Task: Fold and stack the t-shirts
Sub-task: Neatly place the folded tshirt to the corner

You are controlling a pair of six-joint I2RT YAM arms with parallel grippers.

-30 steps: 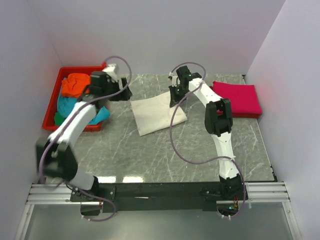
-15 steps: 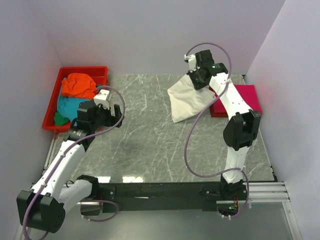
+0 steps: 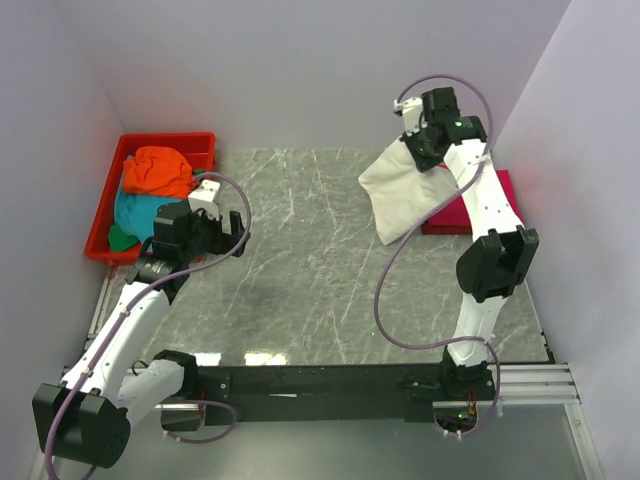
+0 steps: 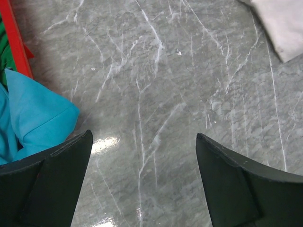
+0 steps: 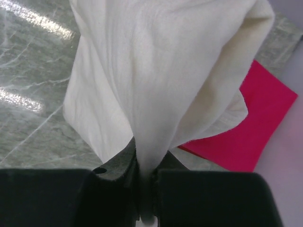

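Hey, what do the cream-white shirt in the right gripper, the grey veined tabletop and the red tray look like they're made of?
Cream-white shirt: soft matte cloth, likely cotton knit; it drapes and creases, pinched in the right gripper. Grey veined tabletop: polished stone or marble-look laminate; white veins, shiny glare. Red tray: probably rigid plastic; thin straight walls, uniform colour.

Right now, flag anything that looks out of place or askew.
Two things. The teal shirt spills over the red tray's rim onto the table. The cream shirt hangs bunched from the right gripper, pinched at one edge, partly over the folded magenta shirt, not lying flat.
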